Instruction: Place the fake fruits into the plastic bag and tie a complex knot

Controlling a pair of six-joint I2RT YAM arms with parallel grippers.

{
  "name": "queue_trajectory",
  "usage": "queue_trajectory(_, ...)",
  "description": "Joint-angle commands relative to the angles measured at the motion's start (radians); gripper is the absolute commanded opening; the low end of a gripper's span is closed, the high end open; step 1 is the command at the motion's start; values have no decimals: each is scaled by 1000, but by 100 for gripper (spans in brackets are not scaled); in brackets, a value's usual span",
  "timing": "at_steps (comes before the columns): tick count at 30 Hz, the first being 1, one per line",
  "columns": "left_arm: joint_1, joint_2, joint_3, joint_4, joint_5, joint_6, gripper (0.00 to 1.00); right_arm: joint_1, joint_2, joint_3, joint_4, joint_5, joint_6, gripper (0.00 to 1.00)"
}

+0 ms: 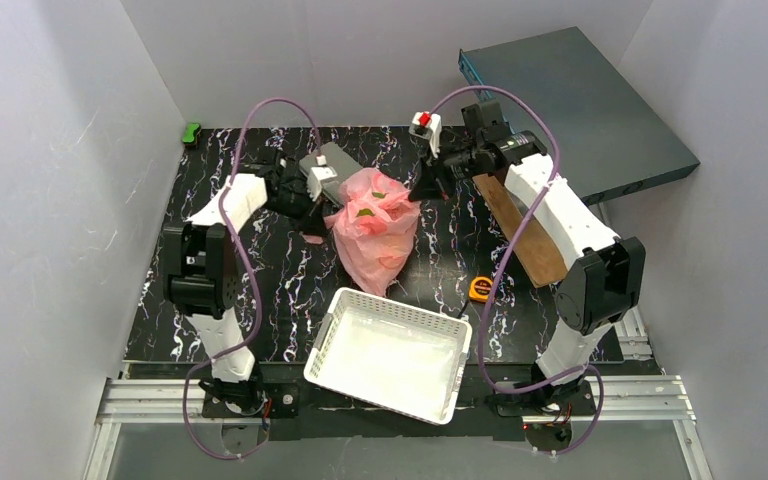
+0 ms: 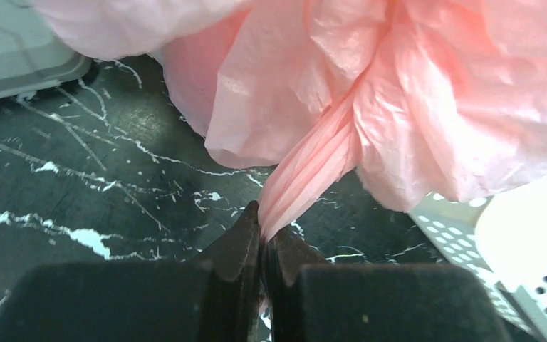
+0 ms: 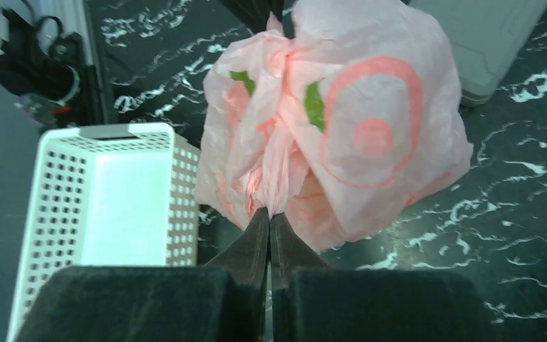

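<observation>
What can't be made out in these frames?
Fruits: hidden inside the bag, every view; count unknown.
Knot: top view too small; wrist views show only gathered folds, tied or not unclear.
Right strip end: pinched out of sight between right fingers.
Bag top: cut off by left wrist frame edge.

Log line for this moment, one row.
phase: tying | left gripper: shut on plastic bag handle strip | right gripper: shut on opposite strip | strips: pulled apart
</observation>
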Motion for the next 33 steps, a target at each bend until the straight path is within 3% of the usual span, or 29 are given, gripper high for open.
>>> queue_trajectory(1, 34, -123, 32, -28, 139, -137, 0, 33, 33, 111, 18, -90, 186, 1)
queue_trajectory(5, 37, -106, 117, -43, 74, -238, 0, 97, 80, 246, -29, -124, 205, 1)
queue_trajectory(9, 82, -69, 141, -56, -30, -342, 0, 88, 99, 300, -166, -14, 51, 1)
queue_trajectory(12, 187, -32, 164, -89, -60, -415, 0, 51, 44, 161, -253, 187, -174, 1)
queue_trajectory(17, 295, -12, 140, -111, -173, -392, 0, -57, -80, -259, -17, 531, -434, 1)
queue_trajectory(20, 289, -21, 91, -110, -132, -324, 0, -55, -58, -317, 31, 576, -446, 1)
queue_trajectory(25, 237, -33, 16, -61, -132, -347, 0, -7, -5, -314, 86, 591, -410, 1)
queue_trajectory(33, 354, 41, 46, -66, -201, -344, 0, -98, 9, -425, 178, 715, -485, 1)
